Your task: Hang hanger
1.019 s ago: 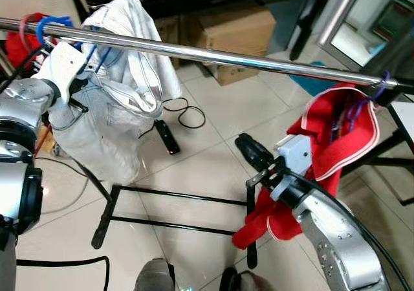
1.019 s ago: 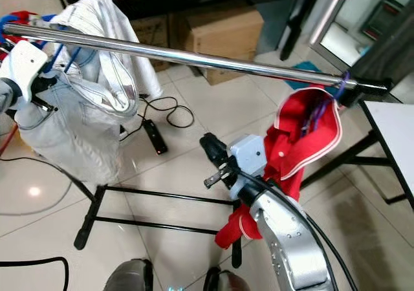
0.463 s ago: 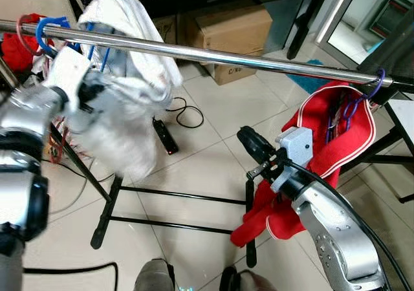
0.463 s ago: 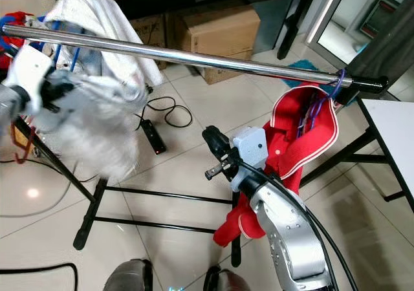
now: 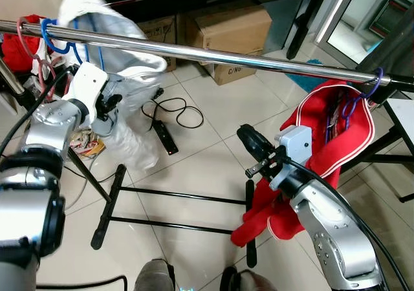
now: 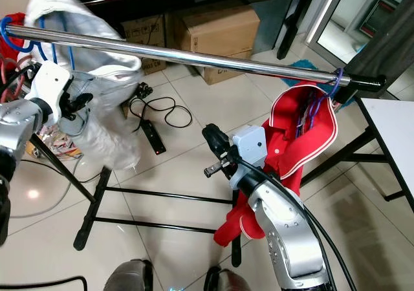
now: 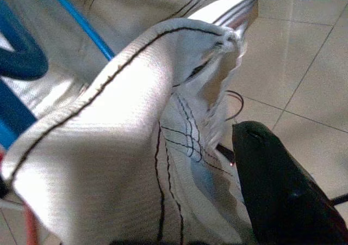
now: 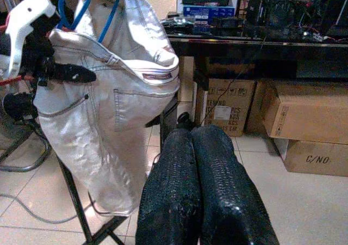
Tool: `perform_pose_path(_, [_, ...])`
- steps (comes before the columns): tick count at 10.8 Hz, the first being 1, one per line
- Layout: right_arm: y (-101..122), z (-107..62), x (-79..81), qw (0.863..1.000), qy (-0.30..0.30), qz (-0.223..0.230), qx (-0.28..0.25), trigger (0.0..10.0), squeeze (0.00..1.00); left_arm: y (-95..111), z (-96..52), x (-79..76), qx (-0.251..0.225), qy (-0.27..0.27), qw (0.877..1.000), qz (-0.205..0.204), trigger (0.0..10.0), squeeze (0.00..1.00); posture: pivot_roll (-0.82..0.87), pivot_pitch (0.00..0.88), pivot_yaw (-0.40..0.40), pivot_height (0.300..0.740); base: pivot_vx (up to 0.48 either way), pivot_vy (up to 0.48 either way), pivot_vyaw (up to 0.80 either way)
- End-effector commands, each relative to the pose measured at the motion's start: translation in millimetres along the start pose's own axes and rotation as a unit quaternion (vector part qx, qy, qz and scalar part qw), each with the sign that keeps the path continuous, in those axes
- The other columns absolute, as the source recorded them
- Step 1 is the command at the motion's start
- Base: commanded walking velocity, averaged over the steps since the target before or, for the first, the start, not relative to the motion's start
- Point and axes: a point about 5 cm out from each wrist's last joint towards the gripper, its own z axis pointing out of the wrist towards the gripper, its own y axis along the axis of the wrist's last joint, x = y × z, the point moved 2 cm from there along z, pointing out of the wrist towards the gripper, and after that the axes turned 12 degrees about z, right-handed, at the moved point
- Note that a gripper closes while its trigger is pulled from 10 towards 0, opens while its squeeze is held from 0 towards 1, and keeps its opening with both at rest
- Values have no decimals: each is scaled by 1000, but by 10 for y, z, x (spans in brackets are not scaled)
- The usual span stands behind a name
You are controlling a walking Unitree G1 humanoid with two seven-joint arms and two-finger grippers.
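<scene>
The left claw [image 5: 111,103] is open at the pale white denim jeans [image 6: 107,119], which hang on a blue plastic hanger [image 5: 58,39] over the long shiny metal rail [image 5: 213,55]. The right claw [image 8: 201,147], fingers pressed together, waits below the rail, beside the red cloth [image 5: 310,155].

Cardboard boxes [image 5: 234,29] and black cable [image 5: 184,113] on tiled floor [image 5: 200,168]
</scene>
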Motion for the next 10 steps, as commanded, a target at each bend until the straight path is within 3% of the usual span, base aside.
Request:
perform_pose_path(1, [-2, 11, -29, 1000, -6, -9, 0, 10000, 0, 46, 22, -49, -7, -3, 1000, 14, 10000, 0, 192, 129, -38, 740, 0, 0, 0])
perform_pose_path(4, [9, 17, -30, 1000, -5, -12, -3, 10000, 0, 176, -22, -30, -39, 52, 996, 57, 10000, 0, 192, 124, -36, 740, 0, 0, 0])
perform_pose_path(7, [16, 34, -59, 1000, -6, -16, -6, 10000, 0, 139, -103, -355, -52, 45, 996, 52, 10000, 0, 199, 111, -37, 740, 0, 0, 0])
perform_pose_path(9, [29, 64, -63, 1000, -1, -22, -7, 10000, 0, 156, -141, -477, -54, 44, 996, 47, 10000, 0, 201, 101, -39, 740, 0, 0, 0])
perform_pose_path(10, [38, 68, -75, 1000, 0, -24, -9, 10000, 0, 143, -189, -511, -51, 56, 997, 23, 10000, 0, 201, 93, -39, 740, 0, 0, 0])
